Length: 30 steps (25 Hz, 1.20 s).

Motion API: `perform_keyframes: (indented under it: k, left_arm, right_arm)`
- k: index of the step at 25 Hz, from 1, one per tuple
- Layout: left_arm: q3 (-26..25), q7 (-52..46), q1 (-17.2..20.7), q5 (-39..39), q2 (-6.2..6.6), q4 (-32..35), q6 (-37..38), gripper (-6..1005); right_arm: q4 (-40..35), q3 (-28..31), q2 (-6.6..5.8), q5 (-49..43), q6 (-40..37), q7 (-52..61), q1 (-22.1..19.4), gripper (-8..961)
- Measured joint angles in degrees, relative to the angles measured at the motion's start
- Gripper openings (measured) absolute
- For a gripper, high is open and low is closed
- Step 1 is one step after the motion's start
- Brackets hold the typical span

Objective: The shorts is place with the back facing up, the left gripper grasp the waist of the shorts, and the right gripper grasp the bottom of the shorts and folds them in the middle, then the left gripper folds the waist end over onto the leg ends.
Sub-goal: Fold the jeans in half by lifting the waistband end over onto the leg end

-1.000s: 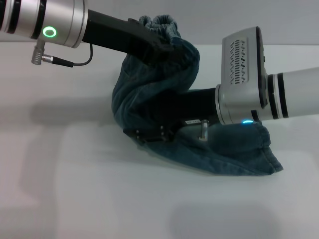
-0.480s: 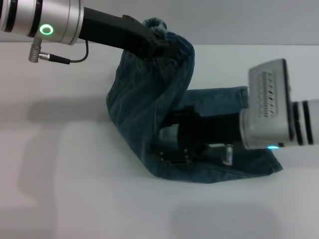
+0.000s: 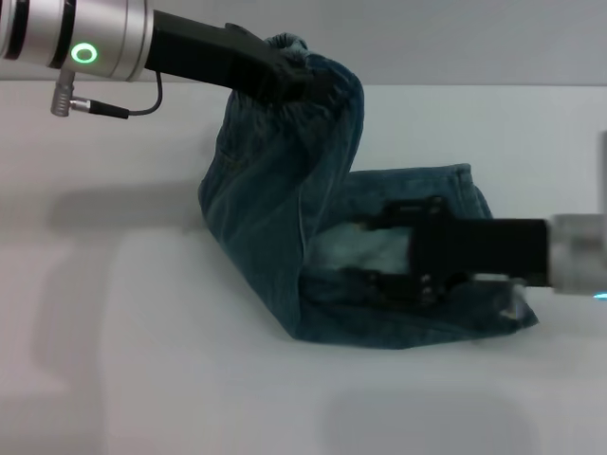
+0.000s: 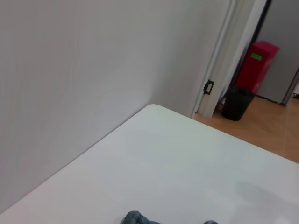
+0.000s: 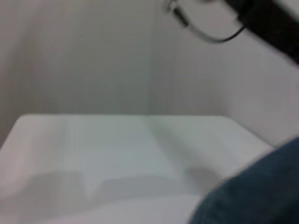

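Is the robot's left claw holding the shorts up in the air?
Yes, the left gripper holds the waist of the shorts above the table.

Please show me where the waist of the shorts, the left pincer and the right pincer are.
waist (image 3: 302, 49): head view, on the gathered band lifted above the table.
left pincer (image 3: 299, 81): head view, at the black tips clamped on the waist.
right pincer (image 3: 384, 254): head view, between its two fingertips, over the lower denim layer.
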Motion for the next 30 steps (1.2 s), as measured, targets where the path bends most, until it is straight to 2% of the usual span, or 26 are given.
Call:
perform_keyframes:
  k: [8, 16, 22, 30]
  left_arm:
    - [0.0, 0.0, 0.2, 0.1, 0.03, -0.4, -0.1, 43]
    - [1.5, 0.0, 0.2, -0.3, -0.41, -1.3, -0.3, 42]
    - [3.8, 0.0, 0.3, -2.0, -0.63, -2.2, -0.9, 43]
    - [5.4, 1.3, 0.2, -6.5, -0.58, -3.2, -0.2, 42]
  right_arm:
    - [0.9, 15.9, -0.01, 0.1, -4.9, -0.1, -3.6, 617]
    - [6.0, 28.9, -0.14, 4.4, 1.6, -2.8, -2.8, 618]
    - [10.2, 30.9, 0.01, 13.8, 11.3, -7.0, -1.1, 618]
    - [13.6, 31.1, -0.09, 17.3, 15.8, -10.1, 1.1, 618]
